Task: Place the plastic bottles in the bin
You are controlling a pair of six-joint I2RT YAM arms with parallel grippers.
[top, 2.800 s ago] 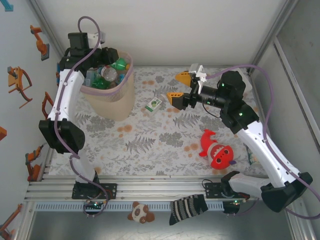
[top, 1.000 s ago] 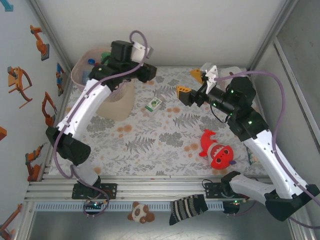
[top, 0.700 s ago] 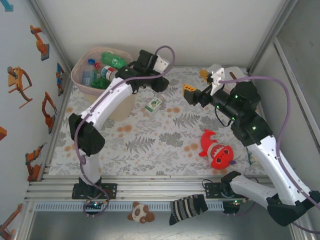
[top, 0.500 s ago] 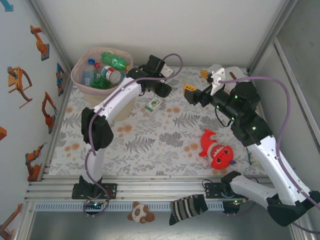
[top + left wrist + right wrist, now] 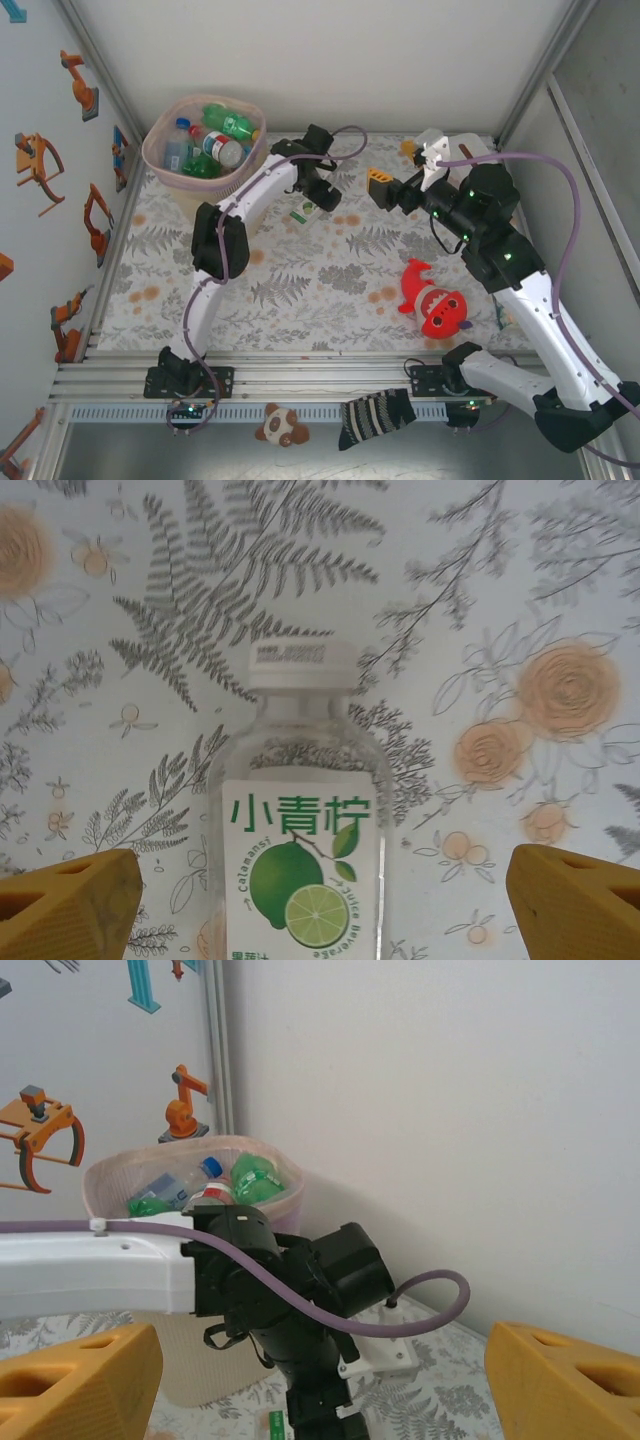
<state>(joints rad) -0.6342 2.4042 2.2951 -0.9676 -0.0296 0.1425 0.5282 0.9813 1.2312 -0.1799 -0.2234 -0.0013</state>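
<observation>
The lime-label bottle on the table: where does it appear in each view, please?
Top external: lime-label bottle lies mid-table, just under the left claw.
Left wrist: lower centre, cap towards the top of the picture.
Right wrist: a green-white speck at the bottom edge, probably it.
Shared landmark: the fern-print cloth.

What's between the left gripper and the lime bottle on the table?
Nothing: the left wrist view shows the lime bottle uncovered, flanked by the open left gripper.

Bare cloth [image 5: 520,580] flanks the lying bottle [image 5: 300,810], while the right gripper [image 5: 393,163] hovers near.
</observation>
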